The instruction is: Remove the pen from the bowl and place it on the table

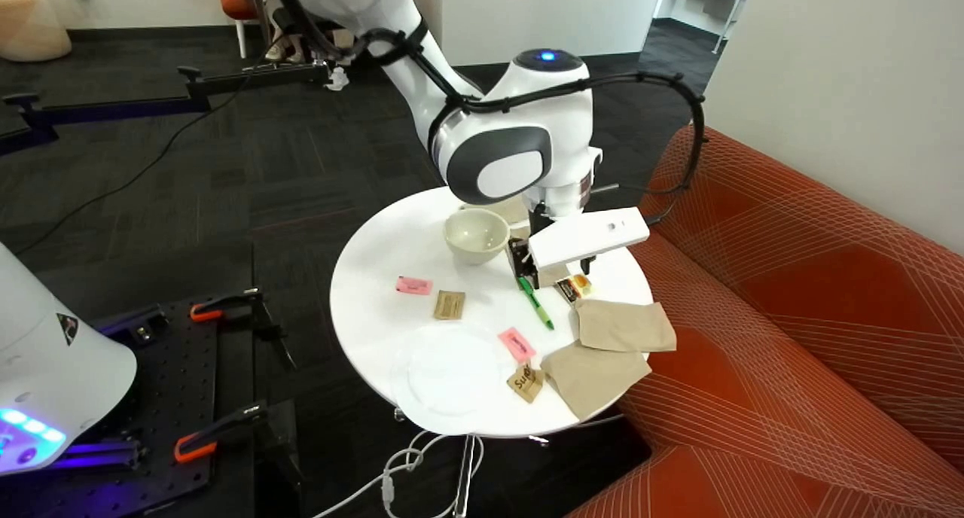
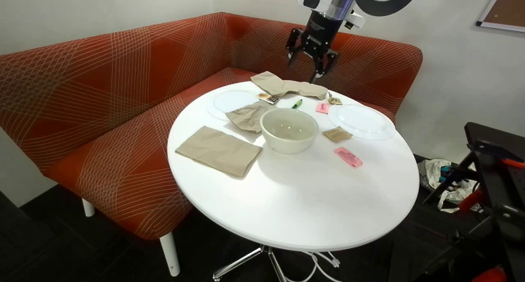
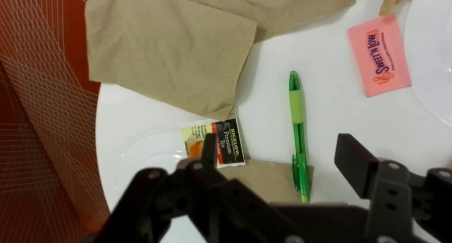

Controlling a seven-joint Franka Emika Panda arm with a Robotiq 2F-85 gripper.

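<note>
Seeing a slim green plastic pen lying flat on the smooth, round white table, outside the bowl. Noticing a see-through barrel, an opaque lime grip and a tapered end in the wrist view, with the clip end overlapping a brown paper napkin. Catching the black gripper hanging above the table with blocky fingers spread wide, and finding the pen in the gap between them in the wrist view, clear of both. Digging the chunky shape of that pale whitish-green bowl, standing upright in both exterior views and glossy enough to be catching little glints inside. Spotting a wrinkled napkin too, soft-looking and poking out past the curved table edge, plus a folded napkin lying near the bowl as a neat flat rectangle. Getting a tea packet printed in black, red and yellow just beside the wrinkled napkin's corner, partly hidden behind a finger. Also clocking a flat pink Sweet'N Low packet and, near the bowl, a papery tan square packet. Having a shiny round plate kinda blending into the tabletop, and a red-orange sofa running alongside, covered in thin pale crisscrossing lines.
</note>
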